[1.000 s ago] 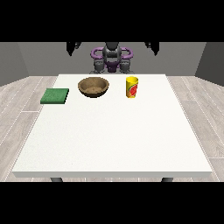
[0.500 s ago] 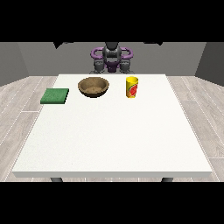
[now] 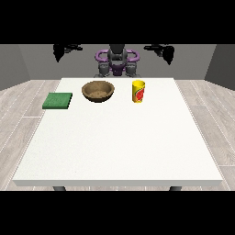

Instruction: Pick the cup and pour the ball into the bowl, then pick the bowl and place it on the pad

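Note:
A yellow cup (image 3: 138,91) with a red and green mark stands upright on the white table (image 3: 119,142), right of centre at the far side. No ball shows from here. Left of the cup sits a brown wooden bowl (image 3: 97,91). A green square pad (image 3: 58,100) lies at the table's far left edge. Both black hands are raised high and spread wide behind the table, far from every object. One is the hand at the view's left (image 3: 58,51), the other the hand at the view's right (image 3: 166,51). Neither holds anything.
The robot's torso (image 3: 117,62) stands behind the table's far edge, between bowl and cup. The near half of the white table is one broad bare surface. Grey wooden floor surrounds it.
Both hands have come lower into view and stay about as far apart as before. Cup, bowl and pad have not moved.

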